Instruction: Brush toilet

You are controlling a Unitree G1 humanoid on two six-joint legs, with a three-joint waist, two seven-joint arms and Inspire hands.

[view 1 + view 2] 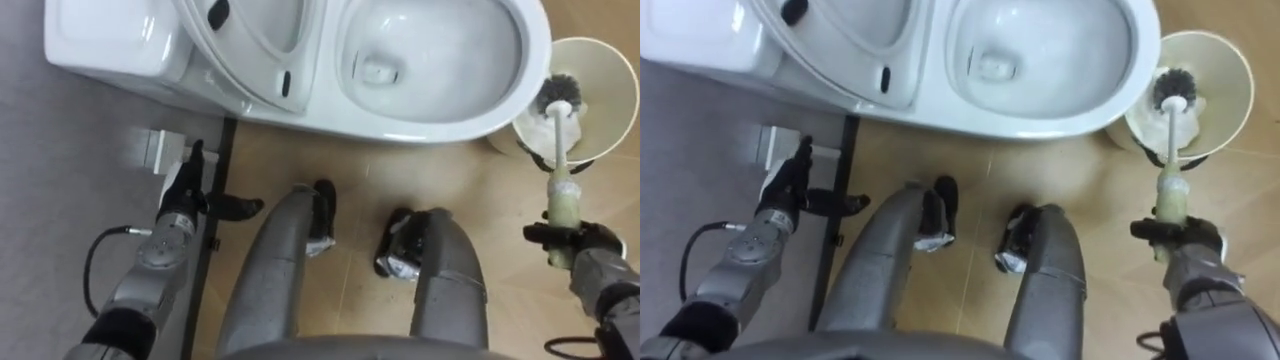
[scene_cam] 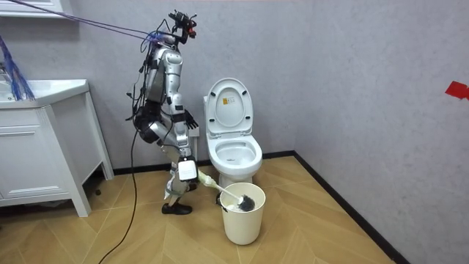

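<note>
Your right hand [image 1: 578,243] is curled round the pale handle of the toilet brush [image 1: 561,150], holding it at a clear slant, head end lower. The brush's dark bristle head sits down inside the cream bucket [image 1: 622,80], which stands just beside the toilet [image 1: 440,125]. The toilet's seat and lid are raised. Your left hand [image 1: 186,188] has straight fingers and holds nothing, near the dark skirting strip [image 1: 222,150]. In the room view you stand at the toilet, on the room view's left of it, leaning forward
</note>
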